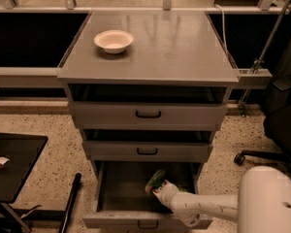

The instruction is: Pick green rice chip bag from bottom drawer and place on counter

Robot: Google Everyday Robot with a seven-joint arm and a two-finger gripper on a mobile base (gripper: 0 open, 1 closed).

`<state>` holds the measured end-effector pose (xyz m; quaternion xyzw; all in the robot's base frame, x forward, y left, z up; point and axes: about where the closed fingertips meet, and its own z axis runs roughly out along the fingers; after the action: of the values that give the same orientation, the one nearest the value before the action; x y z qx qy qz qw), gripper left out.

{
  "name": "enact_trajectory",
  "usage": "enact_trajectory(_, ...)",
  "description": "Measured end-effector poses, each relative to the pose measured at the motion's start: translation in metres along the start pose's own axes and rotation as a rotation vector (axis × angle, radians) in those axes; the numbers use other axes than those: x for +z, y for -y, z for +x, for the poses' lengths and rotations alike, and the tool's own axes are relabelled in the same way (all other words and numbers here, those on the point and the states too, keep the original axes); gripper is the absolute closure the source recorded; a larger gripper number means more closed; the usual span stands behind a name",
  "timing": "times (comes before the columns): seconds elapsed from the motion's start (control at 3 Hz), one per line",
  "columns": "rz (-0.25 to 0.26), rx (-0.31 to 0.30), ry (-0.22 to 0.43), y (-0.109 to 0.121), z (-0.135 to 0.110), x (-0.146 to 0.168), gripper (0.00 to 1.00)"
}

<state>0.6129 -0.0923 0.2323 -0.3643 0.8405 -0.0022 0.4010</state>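
Note:
The bottom drawer is pulled open at the foot of the grey cabinet. My white arm reaches into it from the lower right. The gripper is inside the drawer, right of its middle, and is shut on the green rice chip bag. The bag stands tilted at the gripper's tip, a little above the drawer floor. The fingers are in plain view, pinching the bag. The counter is the flat grey top of the cabinet, above.
A white bowl sits on the counter's back left. The two upper drawers are slightly open above the gripper. A small black side table stands at the left, and an office chair base at the right.

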Motion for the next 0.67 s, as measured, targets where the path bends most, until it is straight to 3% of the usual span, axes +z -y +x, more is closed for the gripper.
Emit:
enact_trajectory(0.33, 0.14, -0.104, 0.12, 0.029, -0.097, -0.071, 1.0)
enact_trajectory(0.67, 0.238, -0.213, 0.215, 0.021, -0.185, -0.144, 1.0)
